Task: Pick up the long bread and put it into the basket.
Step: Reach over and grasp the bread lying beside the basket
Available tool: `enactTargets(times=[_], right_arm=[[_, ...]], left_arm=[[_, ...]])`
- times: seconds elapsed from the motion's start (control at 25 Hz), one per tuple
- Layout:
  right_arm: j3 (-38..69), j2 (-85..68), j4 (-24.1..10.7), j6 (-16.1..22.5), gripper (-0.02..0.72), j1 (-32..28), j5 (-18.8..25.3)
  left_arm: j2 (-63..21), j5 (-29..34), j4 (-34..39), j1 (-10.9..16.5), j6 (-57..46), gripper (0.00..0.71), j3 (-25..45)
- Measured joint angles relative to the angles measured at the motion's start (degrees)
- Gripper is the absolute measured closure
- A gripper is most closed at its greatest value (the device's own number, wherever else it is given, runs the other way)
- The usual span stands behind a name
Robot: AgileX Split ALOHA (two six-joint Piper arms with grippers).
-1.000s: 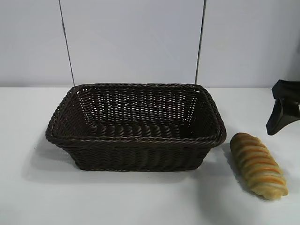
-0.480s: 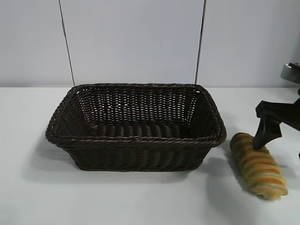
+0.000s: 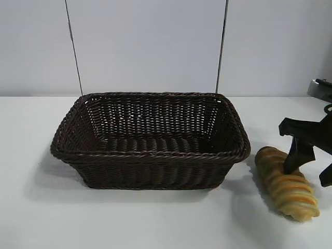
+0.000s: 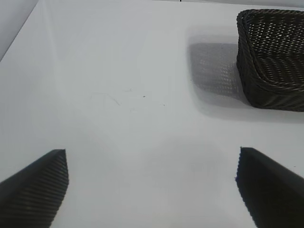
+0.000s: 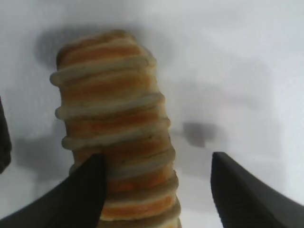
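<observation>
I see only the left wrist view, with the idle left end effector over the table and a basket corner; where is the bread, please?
Observer: The bread lies on the table, right of the basket in the exterior view.
Operator: Is the right end effector there?
Observer: Yes, the right end effector is over it, open; one finger is over its top, the other stands clear.
Operator: Anything inside the basket?
Observer: No, nothing.
</observation>
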Motion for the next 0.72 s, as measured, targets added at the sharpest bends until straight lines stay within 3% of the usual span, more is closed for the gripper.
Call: enactTargets(times=[0.24, 0.44, 0.72], right_arm=[[0.0, 0.0, 1.9, 0.0, 0.297, 0.0, 0.1], [0.0, 0.0, 2.5, 0.0, 0.227, 0.0, 0.3], [0.0, 0.0, 4.1, -0.9, 0.218, 1.8, 0.1]], left_arm=[[0.0, 0.0, 0.0, 0.0, 0.0, 0.021, 0.0], [0.0, 0.0, 0.0, 0.0, 0.0, 0.021, 0.0], [0.0, 0.0, 0.0, 0.0, 0.0, 0.021, 0.0]])
